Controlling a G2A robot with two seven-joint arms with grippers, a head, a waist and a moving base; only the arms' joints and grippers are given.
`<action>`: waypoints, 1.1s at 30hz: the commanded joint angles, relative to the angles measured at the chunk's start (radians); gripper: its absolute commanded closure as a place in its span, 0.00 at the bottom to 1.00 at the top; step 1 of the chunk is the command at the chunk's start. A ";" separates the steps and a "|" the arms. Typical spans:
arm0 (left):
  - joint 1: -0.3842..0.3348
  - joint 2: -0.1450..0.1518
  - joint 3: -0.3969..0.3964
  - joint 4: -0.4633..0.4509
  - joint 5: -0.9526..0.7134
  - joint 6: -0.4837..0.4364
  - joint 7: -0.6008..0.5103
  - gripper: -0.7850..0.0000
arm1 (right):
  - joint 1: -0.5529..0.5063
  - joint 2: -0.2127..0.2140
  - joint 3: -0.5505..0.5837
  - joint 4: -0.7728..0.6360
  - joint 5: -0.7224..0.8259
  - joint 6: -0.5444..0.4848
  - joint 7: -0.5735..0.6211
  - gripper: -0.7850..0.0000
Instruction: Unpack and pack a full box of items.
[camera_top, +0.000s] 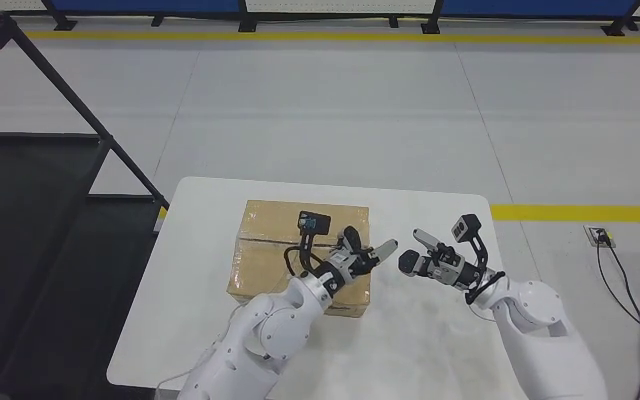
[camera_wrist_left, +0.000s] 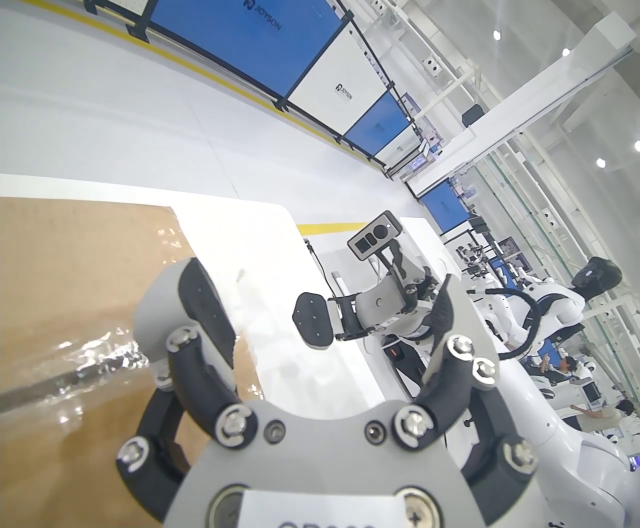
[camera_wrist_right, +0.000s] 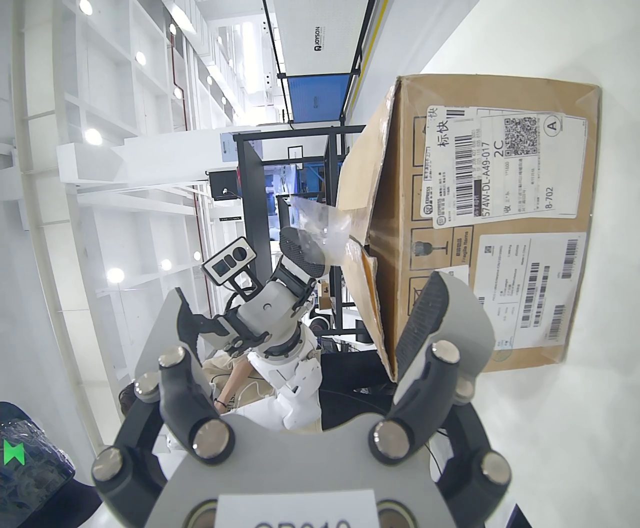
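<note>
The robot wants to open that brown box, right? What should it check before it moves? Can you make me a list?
1. Is the cardboard box fully on the table? Ok.
2. Is the left tool open? Ok, it is open over the box's right edge.
3. Is the right tool open? Ok, it is open beside the box.
4. Is there a gap between the two tools? Ok, they are apart.
5. Is the clear tape off the top seam? Not ok, it covers the seam.
6. Is the box full inside? Cannot tell, the flaps are shut.

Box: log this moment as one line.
box closed, taped, on table | left gripper open, over box edge | right gripper open, beside box
</note>
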 joint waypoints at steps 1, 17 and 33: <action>0.005 -0.002 0.002 -0.005 0.007 -0.002 -0.002 0.00 | 0.000 0.001 0.000 0.001 0.001 -0.001 0.001 0.00; 0.099 0.010 -0.162 -0.222 -0.056 -0.043 -0.013 0.00 | -0.011 0.011 0.028 -0.046 0.031 -0.044 -0.018 0.00; 0.408 0.074 -0.855 -0.364 -0.442 -0.097 -0.098 0.00 | 0.219 -0.012 -0.200 -0.152 -0.128 0.129 -0.055 0.00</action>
